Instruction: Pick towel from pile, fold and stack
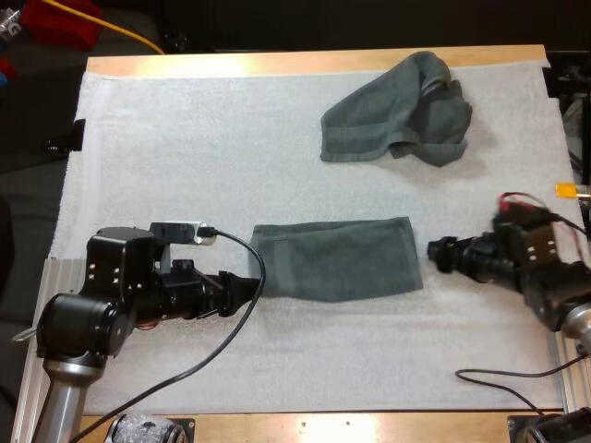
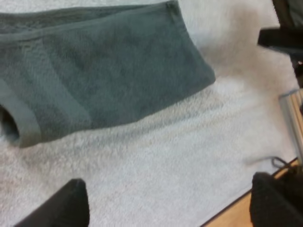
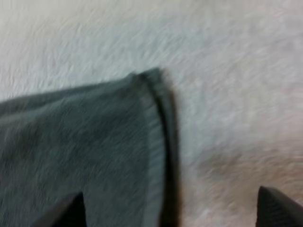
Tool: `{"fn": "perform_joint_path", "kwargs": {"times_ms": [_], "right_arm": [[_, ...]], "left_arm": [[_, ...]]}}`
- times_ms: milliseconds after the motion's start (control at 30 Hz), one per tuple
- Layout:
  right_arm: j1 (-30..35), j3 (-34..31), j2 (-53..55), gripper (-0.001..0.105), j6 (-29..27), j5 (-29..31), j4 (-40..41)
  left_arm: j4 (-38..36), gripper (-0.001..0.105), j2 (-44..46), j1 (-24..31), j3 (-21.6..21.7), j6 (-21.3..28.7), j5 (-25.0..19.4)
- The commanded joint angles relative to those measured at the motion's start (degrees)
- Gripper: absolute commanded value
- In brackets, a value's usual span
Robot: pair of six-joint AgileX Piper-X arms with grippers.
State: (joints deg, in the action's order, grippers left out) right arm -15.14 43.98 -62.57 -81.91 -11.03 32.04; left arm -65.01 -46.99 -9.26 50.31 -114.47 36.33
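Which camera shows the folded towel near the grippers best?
High view: the whole folded towel shows, flat on the mat. The left wrist view shows most of it, one end cut off; the right wrist view shows one corner.

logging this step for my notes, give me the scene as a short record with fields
surface: white mat
towel 1: dark grey-green towel folded flat, mid mat, between the two claws
towel 2: crumpled dark grey-green towel, far right part of the mat
left claw: open, at the folded towel's left end
right claw: open, just off the folded towel's right end
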Motion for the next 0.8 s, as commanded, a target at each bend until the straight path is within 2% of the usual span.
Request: {"fn": "perform_joint_path", "kwargs": {"times_ms": [0, 133, 300, 400, 533, 633, 767], "right_arm": [[2.61, 0.33, 0.01, 0.07, -1.82, -2.38, 0.37], [7.82, 0.33, -0.23, 0.07, -4.06, -6.73, 0.37], [12.3, 0.33, -3.58, 0.07, -5.69, -15.27, 0.37], [12.96, 0.33, -7.4, 0.07, -7.03, -19.68, -0.04], [12.94, 0.33, -12.08, 0.07, -8.55, -22.73, -1.52], [12.94, 0.33, -15.4, 0.07, -9.8, -24.33, -3.49], [12.94, 0.33, -19.49, 0.07, -9.85, -29.68, -7.18]], "left_arm": [[-1.04, 0.068, 0.77, 0.13, 0.39, 0.38, -0.55], [-1.31, 0.068, 1.63, 0.13, 0.39, 0.38, -0.55], [-3.82, 0.068, 1.66, 0.13, 0.39, 0.38, -0.75], [-5.04, 0.068, 1.66, 0.13, 0.39, 1.24, -1.58], [-5.37, 0.068, 1.66, 0.13, 0.39, 1.26, -1.81], [-6.18, 0.068, 1.66, 0.13, 0.39, 1.46, -1.81], [-7.03, 0.068, 1.66, 0.13, 0.39, 1.71, -1.81]]}}
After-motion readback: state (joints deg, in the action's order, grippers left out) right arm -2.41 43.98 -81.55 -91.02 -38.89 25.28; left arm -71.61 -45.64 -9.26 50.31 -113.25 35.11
